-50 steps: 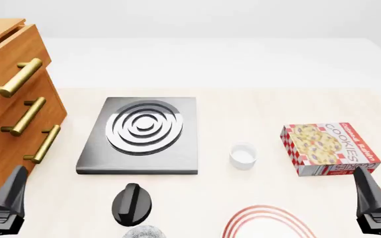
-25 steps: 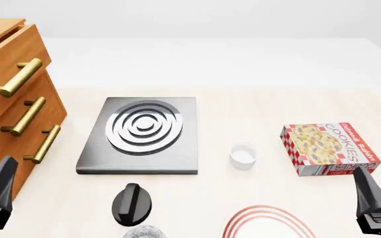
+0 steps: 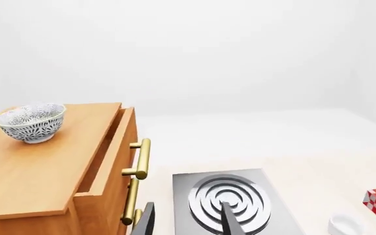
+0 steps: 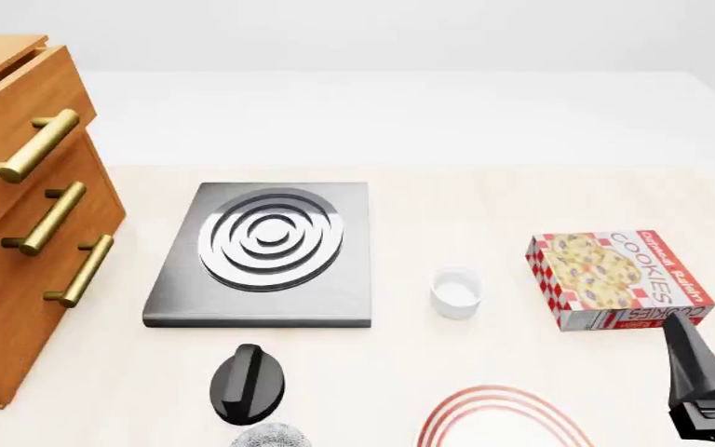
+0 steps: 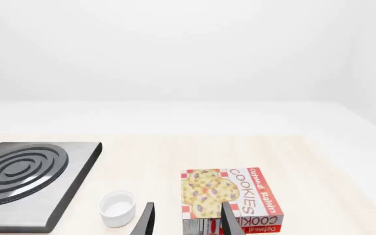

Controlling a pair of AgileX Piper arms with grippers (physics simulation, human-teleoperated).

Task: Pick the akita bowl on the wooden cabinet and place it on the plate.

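Observation:
The akita bowl [image 3: 30,122] stands upright on the wooden cabinet [image 3: 51,166], near the far corner of its top, seen in the left wrist view. My left gripper [image 3: 188,223] is open and empty, well short of the bowl and off to the side of the cabinet, over the table. In the front view the cabinet [image 4: 10,177] fills the left edge and its top is out of sight. The plate [image 4: 502,419] with red rings is cut off by the near edge. My right gripper [image 4: 706,386] is open at the near right, beside the plate.
A grey stove slab [image 4: 264,247] lies mid-table with a black knob-like object [image 4: 250,382] in front of it. A second speckled bowl [image 4: 271,436] peeks in at the near edge. A small white cup [image 4: 456,291] and a cookie box [image 4: 618,277] stand to the right.
My left gripper has risen and moved left, leaving the front view almost entirely. The right gripper has stayed put.

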